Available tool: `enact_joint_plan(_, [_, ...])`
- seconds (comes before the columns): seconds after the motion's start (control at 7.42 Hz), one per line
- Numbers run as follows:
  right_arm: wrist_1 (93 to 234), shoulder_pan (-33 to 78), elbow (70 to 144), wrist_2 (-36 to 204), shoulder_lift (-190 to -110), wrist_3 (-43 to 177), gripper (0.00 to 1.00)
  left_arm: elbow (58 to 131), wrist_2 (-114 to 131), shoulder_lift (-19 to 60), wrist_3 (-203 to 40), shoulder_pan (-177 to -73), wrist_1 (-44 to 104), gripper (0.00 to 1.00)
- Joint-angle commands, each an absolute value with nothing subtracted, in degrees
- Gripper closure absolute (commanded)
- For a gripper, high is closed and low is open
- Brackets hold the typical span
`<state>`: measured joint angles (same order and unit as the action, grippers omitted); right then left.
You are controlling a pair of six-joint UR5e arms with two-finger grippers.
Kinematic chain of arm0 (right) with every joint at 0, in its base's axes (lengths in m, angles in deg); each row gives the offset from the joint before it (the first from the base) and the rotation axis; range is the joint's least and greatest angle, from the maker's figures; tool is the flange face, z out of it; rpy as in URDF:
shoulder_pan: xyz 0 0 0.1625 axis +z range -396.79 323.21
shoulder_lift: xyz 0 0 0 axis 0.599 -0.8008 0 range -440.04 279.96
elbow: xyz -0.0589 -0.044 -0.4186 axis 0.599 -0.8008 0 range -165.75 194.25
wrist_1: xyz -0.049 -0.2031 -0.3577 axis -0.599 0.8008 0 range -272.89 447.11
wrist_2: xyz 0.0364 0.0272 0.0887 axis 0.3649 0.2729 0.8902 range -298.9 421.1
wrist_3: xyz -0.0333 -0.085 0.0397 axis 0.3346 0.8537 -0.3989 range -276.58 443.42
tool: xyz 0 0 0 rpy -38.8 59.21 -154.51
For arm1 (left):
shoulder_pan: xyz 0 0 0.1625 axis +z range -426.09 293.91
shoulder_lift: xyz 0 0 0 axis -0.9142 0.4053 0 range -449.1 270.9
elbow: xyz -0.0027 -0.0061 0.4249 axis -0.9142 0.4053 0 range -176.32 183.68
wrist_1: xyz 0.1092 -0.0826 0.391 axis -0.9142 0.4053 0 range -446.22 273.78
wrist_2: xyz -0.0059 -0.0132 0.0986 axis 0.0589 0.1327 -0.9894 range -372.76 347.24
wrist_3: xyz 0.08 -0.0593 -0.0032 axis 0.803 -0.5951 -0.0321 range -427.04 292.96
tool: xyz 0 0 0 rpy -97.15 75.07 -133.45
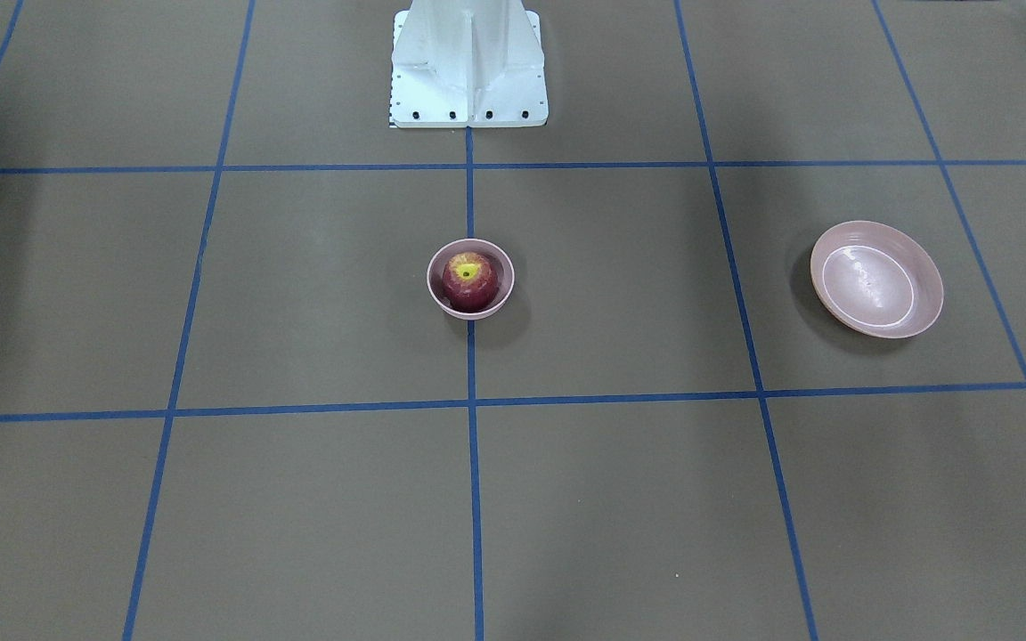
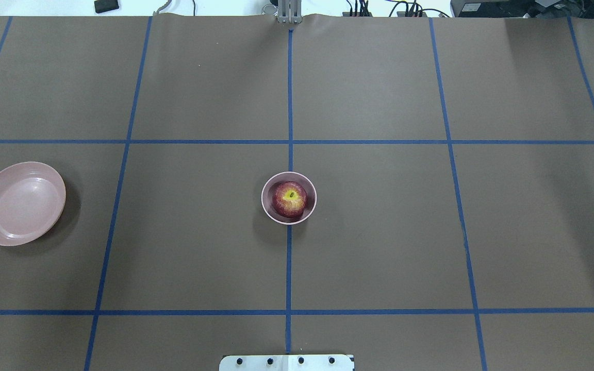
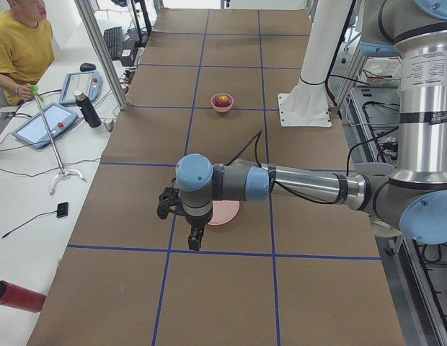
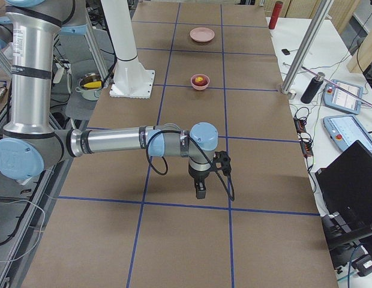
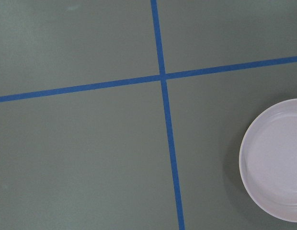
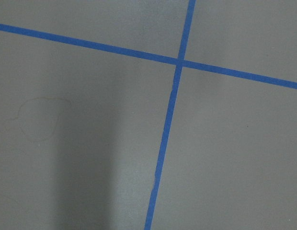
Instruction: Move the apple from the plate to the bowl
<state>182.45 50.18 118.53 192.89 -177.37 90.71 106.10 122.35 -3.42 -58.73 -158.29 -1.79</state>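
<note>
The dark red apple [image 1: 469, 283] with its yellow stem patch sits inside the small pink bowl [image 1: 430, 279] at the table's middle; both also show in the overhead view, the apple [image 2: 290, 198] in the bowl [image 2: 264, 198]. The wide pink plate [image 2: 20, 203] lies bare on the robot's left side and shows at the right edge of the left wrist view [image 5: 278, 160]. My left gripper [image 3: 195, 244] hangs over the table beside the plate [image 3: 225, 213]. My right gripper [image 4: 201, 192] hangs far from the bowl [image 4: 200, 84]. Whether either gripper is open or shut, I cannot tell.
The white robot base [image 1: 468, 67] stands behind the bowl. Blue tape lines cross the brown table. A seated operator [image 3: 21, 50], tablets and a bottle [image 3: 88, 109] are on the side bench. A red cylinder [image 3: 18, 297] lies beside the table's near end.
</note>
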Motion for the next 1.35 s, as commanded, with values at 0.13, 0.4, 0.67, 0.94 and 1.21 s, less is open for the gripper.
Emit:
enact_joint_plan(0.13, [182.47, 50.22, 118.84, 192.94, -177.33, 90.71, 0.0, 106.24, 122.51, -4.19, -58.78, -158.37, -1.41, 0.02])
enact_joint_plan(0.4, [182.38, 50.22, 118.93, 192.94, -177.24, 90.71, 0.0, 106.42, 122.51, -4.29, -58.87, -158.37, -1.41, 0.02])
enact_joint_plan(0.67, [182.47, 50.22, 118.93, 192.94, -177.33, 90.71, 0.0, 106.33, 122.51, -4.29, -58.87, -158.37, -1.41, 0.02])
enact_joint_plan(0.94, [182.47, 50.22, 118.84, 192.94, -177.33, 90.54, 0.0, 106.51, 122.51, -4.29, -58.87, -158.37, -1.41, 0.02])
enact_joint_plan(1.21, [182.47, 50.22, 118.76, 192.94, -177.33, 90.54, 0.0, 106.42, 122.42, -4.38, -58.87, -158.37, -1.5, 0.02])
